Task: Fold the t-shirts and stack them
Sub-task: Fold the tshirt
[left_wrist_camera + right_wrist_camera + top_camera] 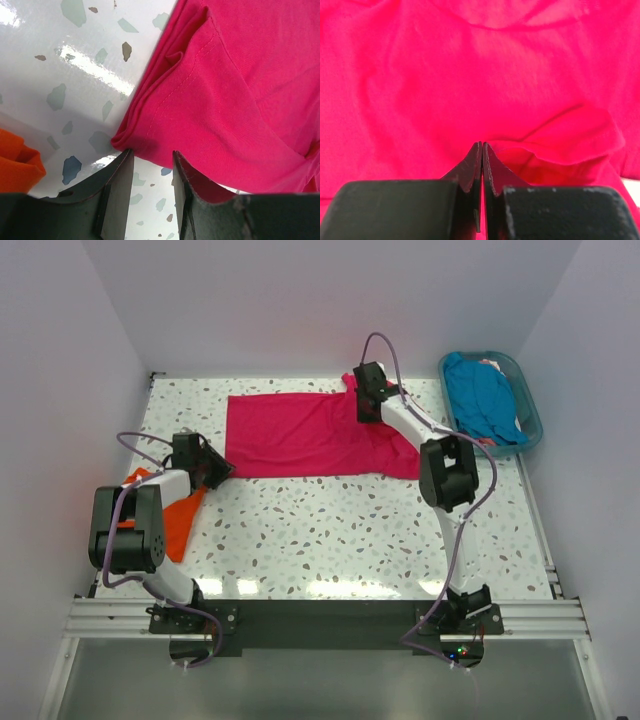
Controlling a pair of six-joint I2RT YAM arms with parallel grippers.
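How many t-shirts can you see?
3 for sure. The pink t-shirt lies spread in the middle, the orange t-shirt sits at the far left, and the teal t-shirt fills the basket. The reddish cloth peeking out beneath it may be a fourth.

You get bright, even light from above. On the glossy table [330, 530], white glare patches lie along the near edge. In the left wrist view a glare streak runs beside the pink t-shirt [240, 100]. Shadows are soft and short; the left gripper [152, 156] puts a faint one on the cloth edge. The top view is sharp. In the right wrist view the pink is very saturated, and the right gripper [482, 146] looks slightly blurred.
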